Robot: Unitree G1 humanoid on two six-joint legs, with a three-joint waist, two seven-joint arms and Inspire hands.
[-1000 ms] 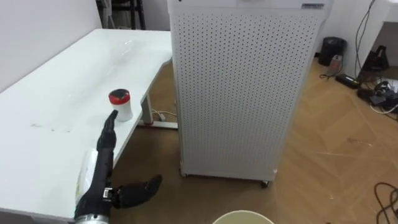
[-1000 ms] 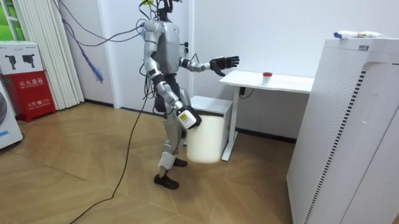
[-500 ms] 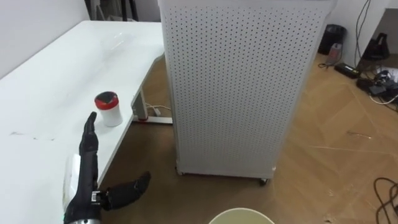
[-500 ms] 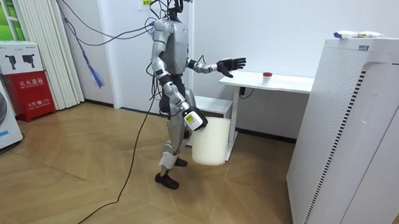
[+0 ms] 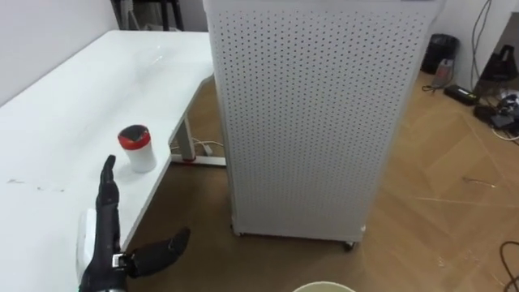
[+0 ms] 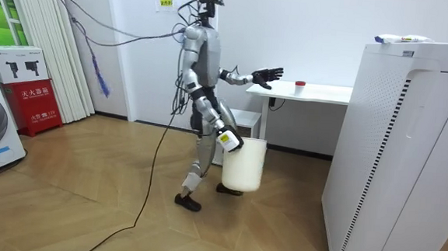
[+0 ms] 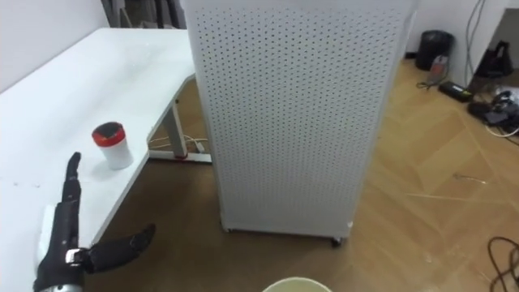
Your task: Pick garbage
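Note:
A small white cup with a red lid (image 5: 136, 148) stands near the edge of the white table (image 5: 65, 105). My left hand (image 5: 104, 219) reaches out over the table, open, fingers straight and thumb spread, its fingertips a short way short of the cup. In the room view I stand in mid-step beside the table (image 6: 319, 92), and my right hand (image 6: 228, 140) hangs low, shut on the rim of a white bin (image 6: 243, 164). The bin's rim (image 5: 324, 286) shows at the bottom edge of the left eye view.
A tall white perforated cabinet (image 5: 308, 122) stands on the wooden floor just right of the table. Cables and dark gear (image 5: 486, 89) lie on the floor at far right. A red box (image 6: 35, 98) stands at the room view's left.
I have stepped closer to the table, and the bin has swung forward with my right hand. The open left hand still points at the cup, fingertips a little nearer.

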